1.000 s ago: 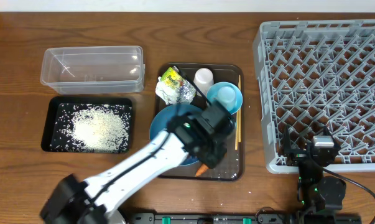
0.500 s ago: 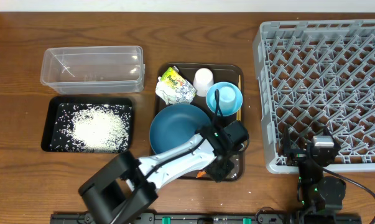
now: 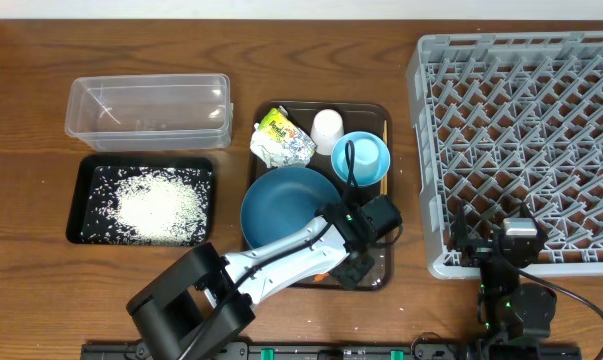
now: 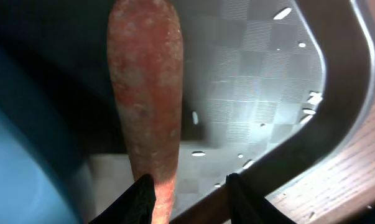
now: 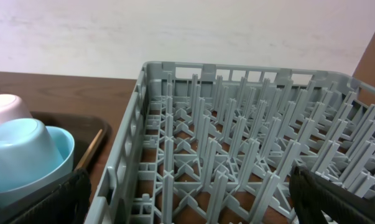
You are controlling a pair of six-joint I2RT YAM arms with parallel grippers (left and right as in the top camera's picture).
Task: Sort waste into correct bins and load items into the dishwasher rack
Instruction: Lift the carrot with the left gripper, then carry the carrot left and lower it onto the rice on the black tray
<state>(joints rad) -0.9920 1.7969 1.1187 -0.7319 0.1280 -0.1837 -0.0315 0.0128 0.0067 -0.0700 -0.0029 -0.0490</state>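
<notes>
While the left gripper (image 4: 188,194) hovered low over the serving tray (image 3: 371,275), its fingers stood partly apart, one touching the carrot (image 4: 147,106) beside the dark-blue dish (image 3: 286,205). The right gripper (image 5: 187,205) rested wide apart near the rack (image 3: 526,130).

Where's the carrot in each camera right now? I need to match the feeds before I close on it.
Overhead: only the orange tip of the carrot shows, at the brown tray's front edge, under the left gripper.
Left wrist: carrot runs top to bottom, left of centre, one finger against its lower end.
Right wrist: not in view.
Shared landmark: the dark-blue dish, beside the carrot overhead and at left in the wrist view.
</notes>
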